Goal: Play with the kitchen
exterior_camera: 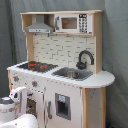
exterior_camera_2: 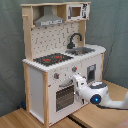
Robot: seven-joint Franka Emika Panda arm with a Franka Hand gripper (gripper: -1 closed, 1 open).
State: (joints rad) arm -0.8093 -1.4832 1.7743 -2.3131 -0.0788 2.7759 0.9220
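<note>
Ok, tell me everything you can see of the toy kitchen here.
The toy kitchen stands upright on a wooden floor before a grey backdrop. It is white with pale wood sides. The worktop carries a black-red hob, a grey sink and a black tap. Above sit a hood and a small microwave. Below, the oven door appears slightly ajar. The robot arm's end is right at the oven front.

I see open room above the hob (exterior_camera_2: 54, 59) and sink (exterior_camera_2: 83, 50), capped by the hood (exterior_camera_2: 48, 20) and microwave (exterior_camera_2: 76, 11); the tap (exterior_camera_2: 75, 38) stands up beside the sink; my arm (exterior_camera_2: 95, 94) crowds the oven door (exterior_camera_2: 65, 96); bare tabletop (exterior_camera_2: 20, 120) lies at the second exterior view's left.
</note>
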